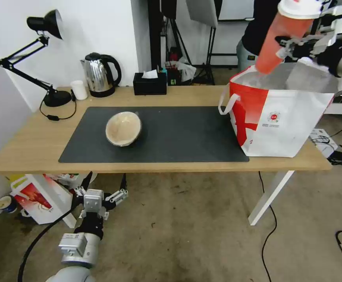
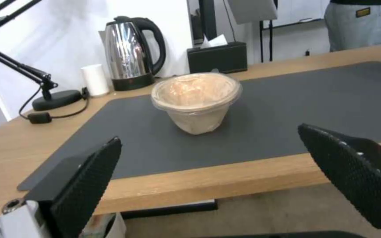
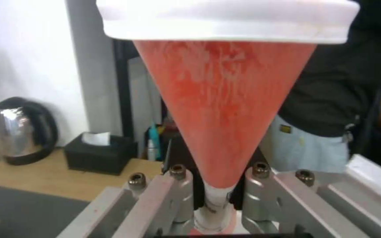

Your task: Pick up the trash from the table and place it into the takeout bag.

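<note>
High over the open top of the takeout bag (image 1: 281, 117), my right gripper (image 1: 290, 45) is shut on the red drink cup (image 1: 282, 37), which hangs tilted with its white lid uppermost. The right wrist view shows the cup (image 3: 226, 99) clamped low between the gripper's (image 3: 217, 178) fingers. The bag stands on the table's (image 1: 30, 145) right end. A tan paper bowl (image 1: 123, 128) sits on the dark grey mat (image 1: 179, 133), left of centre. My left gripper (image 1: 100, 196) is held open just in front of the table's front edge, facing the bowl (image 2: 195, 99) from a distance, its fingers (image 2: 89, 178) wide apart.
Along the back edge stand a desk lamp (image 1: 45, 58), a small white cup (image 1: 79, 90), a steel kettle (image 1: 100, 74) and a black tissue box (image 1: 150, 83). A red-and-white carton (image 1: 37, 197) lies on the floor under the left end. Cables trail on the floor at right.
</note>
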You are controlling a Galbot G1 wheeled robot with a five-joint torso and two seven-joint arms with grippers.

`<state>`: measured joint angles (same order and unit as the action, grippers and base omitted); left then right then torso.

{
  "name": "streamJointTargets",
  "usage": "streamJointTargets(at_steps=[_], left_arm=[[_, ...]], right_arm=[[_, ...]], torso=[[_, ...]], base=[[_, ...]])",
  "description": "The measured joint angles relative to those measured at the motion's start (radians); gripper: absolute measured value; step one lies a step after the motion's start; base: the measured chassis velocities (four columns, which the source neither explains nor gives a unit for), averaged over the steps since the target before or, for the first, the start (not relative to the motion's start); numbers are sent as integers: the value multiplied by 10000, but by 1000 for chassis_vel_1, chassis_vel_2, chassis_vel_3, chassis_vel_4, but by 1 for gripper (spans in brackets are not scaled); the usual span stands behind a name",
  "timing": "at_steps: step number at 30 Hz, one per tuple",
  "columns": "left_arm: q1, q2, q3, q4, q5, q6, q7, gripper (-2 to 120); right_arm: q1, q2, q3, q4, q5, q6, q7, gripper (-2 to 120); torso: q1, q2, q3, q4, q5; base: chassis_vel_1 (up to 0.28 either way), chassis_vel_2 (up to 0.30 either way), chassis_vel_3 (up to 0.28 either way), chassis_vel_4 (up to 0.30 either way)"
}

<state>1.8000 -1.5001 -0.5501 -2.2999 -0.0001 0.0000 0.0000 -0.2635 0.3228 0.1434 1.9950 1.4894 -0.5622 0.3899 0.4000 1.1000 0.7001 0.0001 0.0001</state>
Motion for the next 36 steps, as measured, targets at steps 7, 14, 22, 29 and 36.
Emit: streamJointTargets(at_steps=[7,14,22,29,36], left_arm=[[0,0,0,0,0,0,0,100],[0,0,0,0,0,0,0,100],[0,0,0,0,0,0,0,100],[0,0,0,0,0,0,0,100],[0,0,0,0,0,0,0,100]], right_arm=[[-46,73,-116,-837,-885,121,-855,8],[-25,344,-364,-1627,-1367,209,-1140,8],[-78,898,-751,-2746,-2038,386,-1460,8],[-224,1240,-1035,-3216,-2543,516,-1628,8],[-371,1599,-1215,-3574,-2851,558,-1668,8]], torso=[[0,0,0,-1,0],[0,0,0,-1,-2],[1,-1,0,-2,0],[0,0,0,-1,-1],[0,0,0,-1,-2]], base=[[0,0,0,0],[0,0,0,0],[0,0,0,0],[0,0,0,0],[0,0,0,0]])
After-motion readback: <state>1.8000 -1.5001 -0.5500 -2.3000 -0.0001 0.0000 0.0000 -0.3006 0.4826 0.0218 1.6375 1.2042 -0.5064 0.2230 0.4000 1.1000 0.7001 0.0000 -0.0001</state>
